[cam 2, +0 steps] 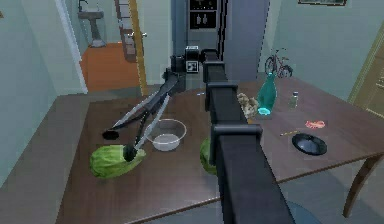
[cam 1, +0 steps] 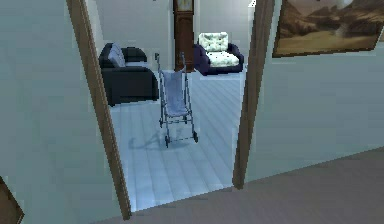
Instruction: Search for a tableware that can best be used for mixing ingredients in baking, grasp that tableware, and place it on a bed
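A clear glass bowl stands on the brown wooden table in the arm side view. My arm's dark bar reaches out over the table. The gripper points down and left from its dark body, and its thin fingers run just left of the bowl toward a green lettuce. With the lettuce and tabletop behind the fingers, I cannot tell whether the gripper holds anything.
On the table are also a teal bottle, a black plate, a small shaker and another green thing beside the arm. The forward view looks through a brown-framed doorway at an open stroller, a dark armchair and a pale armchair.
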Tool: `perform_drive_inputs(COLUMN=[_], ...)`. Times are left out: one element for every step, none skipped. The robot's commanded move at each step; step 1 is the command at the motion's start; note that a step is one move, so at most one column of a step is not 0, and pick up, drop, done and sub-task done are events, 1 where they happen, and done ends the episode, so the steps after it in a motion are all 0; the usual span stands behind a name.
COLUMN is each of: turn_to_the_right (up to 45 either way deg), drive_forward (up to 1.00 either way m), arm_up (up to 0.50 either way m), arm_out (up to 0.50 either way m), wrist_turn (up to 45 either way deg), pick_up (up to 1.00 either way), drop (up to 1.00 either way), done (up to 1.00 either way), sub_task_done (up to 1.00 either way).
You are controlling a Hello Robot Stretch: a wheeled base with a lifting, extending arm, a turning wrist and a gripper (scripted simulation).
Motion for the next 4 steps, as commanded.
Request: perform_drive_inputs(turn_to_the_right=[0.0, 0.0, 0.0, 0.0], drive_forward=[0.0, 0.0, 0.0, 0.0], arm_up=[0.0, 0.0, 0.0, -0.24], arm_out=[0.0, 0.0, 0.0, 0.0], wrist_turn=[45.0, 45.0, 12.0, 0.0], pick_up=[0.0, 0.0, 0.0, 0.0], drop=[0.0, 0.0, 0.0, 0.0], done=[0.0, 0.0, 0.0, 0.0], sub_task_done=[0.0, 0.0, 0.0, 0.0])
